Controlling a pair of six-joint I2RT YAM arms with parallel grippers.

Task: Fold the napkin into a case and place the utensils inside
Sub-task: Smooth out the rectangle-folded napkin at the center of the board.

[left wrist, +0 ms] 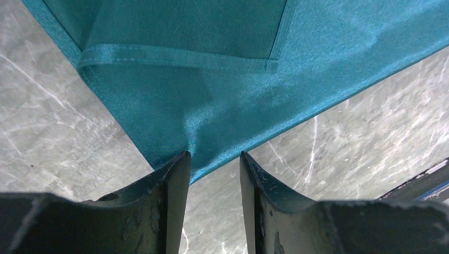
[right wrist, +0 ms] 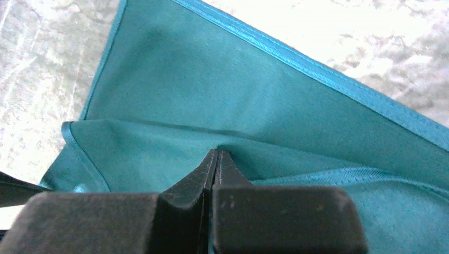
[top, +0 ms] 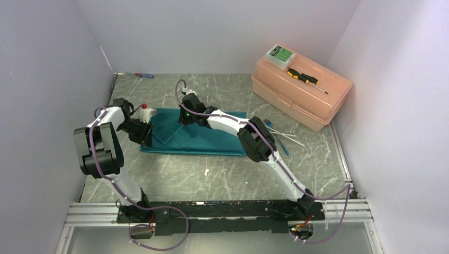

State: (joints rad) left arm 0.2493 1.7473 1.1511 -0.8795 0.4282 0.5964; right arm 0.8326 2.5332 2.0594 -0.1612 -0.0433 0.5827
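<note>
Pinching a fold of the flat-lying napkin, right gripper clamped tight; left gripper spread at its corner. Utensils sit beyond the right arm, beside the peach box.

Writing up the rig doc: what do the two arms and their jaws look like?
Left arm and right arm match: white link shells, chunky black joint housings, black bases. A lilac cable runs along each from base to wrist. A green light glows by the right wrist. Left gripper and right gripper: matte black jaws, wedge-shaped, tapering to the tips, scuffed. No readable markings.
</note>
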